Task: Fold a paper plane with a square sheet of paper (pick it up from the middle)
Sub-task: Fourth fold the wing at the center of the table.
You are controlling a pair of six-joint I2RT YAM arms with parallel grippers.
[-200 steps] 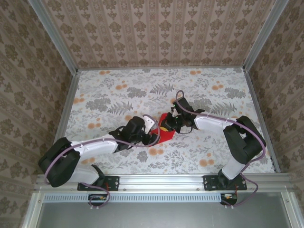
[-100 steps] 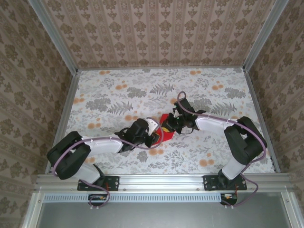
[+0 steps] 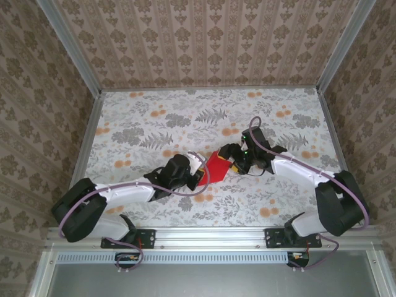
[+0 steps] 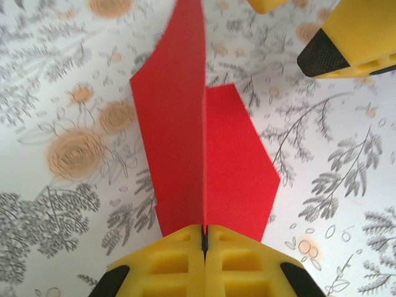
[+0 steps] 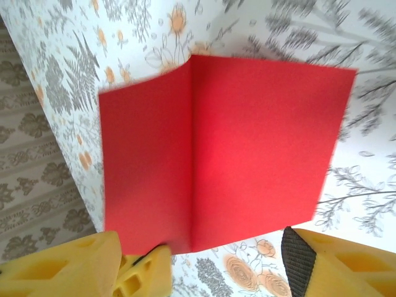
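Left wrist: left tool [image 4: 204, 240] pinches red paper [image 4: 185, 154]; right tool [image 5: 213, 269] spread.

The square sheet of paper [image 3: 218, 166], plain bright red, is folded along one straight centre crease, its halves partly spread. It is pinched at the crease's end by the left gripper [image 4: 204, 238].

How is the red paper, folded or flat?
Folded: a crease runs down the paper, and the left pincer pinches that crease.
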